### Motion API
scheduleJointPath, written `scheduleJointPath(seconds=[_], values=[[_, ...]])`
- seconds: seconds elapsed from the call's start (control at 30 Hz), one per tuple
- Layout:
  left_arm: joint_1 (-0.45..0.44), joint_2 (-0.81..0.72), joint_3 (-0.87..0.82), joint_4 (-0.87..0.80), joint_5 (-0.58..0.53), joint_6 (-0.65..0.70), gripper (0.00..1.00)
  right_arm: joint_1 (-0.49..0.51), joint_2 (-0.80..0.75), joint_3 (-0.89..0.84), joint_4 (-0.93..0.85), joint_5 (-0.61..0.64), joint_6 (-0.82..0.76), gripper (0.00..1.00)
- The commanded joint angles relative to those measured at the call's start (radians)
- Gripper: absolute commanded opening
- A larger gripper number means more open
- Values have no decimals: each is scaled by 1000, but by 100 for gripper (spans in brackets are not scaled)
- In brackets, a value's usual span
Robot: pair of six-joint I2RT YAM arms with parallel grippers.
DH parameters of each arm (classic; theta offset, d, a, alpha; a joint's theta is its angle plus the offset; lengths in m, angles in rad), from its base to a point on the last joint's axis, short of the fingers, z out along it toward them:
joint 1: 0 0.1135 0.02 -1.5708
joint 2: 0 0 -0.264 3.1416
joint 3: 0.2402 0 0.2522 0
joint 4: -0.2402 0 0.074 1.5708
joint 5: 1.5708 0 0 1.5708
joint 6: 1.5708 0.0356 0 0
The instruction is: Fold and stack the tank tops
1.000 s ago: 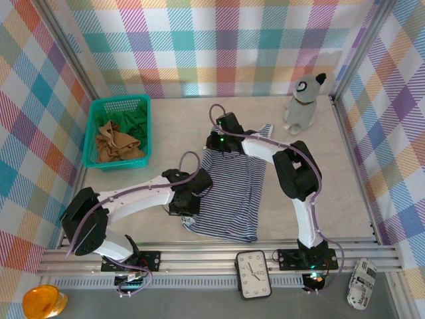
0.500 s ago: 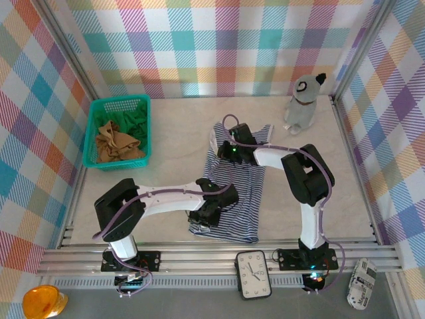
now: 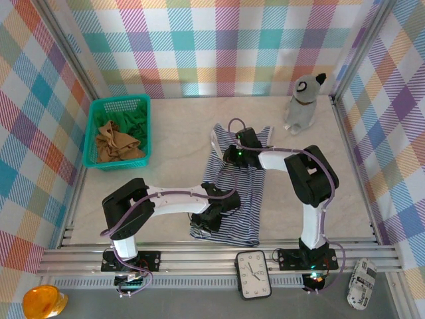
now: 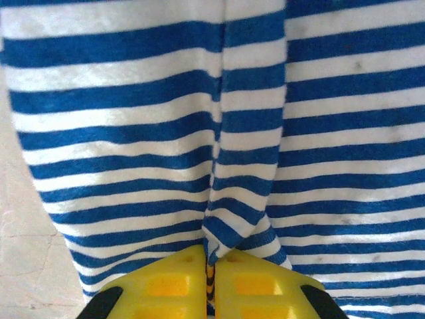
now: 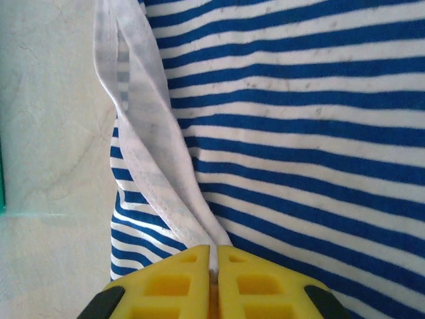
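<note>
Three tank tops share a pale marbled worktop (image 3: 176, 156) walled in by bright plaid cloth. One, the striped tank top (image 3: 242, 199) in navy and white, lies out in the middle of the surface with its white-trimmed straps toward the far wall and its hem toward the near rail.

The other two sit crumpled in a single teal basket (image 3: 91, 126) at the far left, well apart from the striped one. The tan-brown tank top (image 3: 116, 146) fills the near half of the basket and the green tank top (image 3: 136, 119) fills the far half.

Two robot arms reach in from the near edge. The left arm (image 3: 169, 196) stretches low across the worktop to the striped top's near left part. In its wrist view the left fingers (image 4: 166, 286), two yellow pads, are pressed together on a raised ridge of striped cloth, and stripes show in the slit between them.

The right arm (image 3: 309, 176) bends back over the garment to its far left shoulder. There the right fingers (image 5: 259, 286) are clamped together on a white strap (image 5: 143, 143) that runs up from the pads, twisted and doubled, along the garment's left edge beside bare worktop.

One grey toy dog (image 3: 305, 103) sits upright at the far right corner. One black clock (image 3: 253, 274) lies on the near rail between the arm bases, and one orange object (image 3: 43, 302) rests at the near left corner.
</note>
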Motion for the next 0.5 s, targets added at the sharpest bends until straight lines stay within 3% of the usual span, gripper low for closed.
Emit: scheduleJointPath(seconds=[0.0,0.17,0.47], values=[[-16,-36,-13,10,66,54,13,-6,-42,-28,-11,12,-21,13],[2,-65,13,-10,86,81,36,-8,-72,-31,-69,42,-70,18],[150,-237,15,27,189,100,50,-9,-138,71,-258,141,-195,26]])
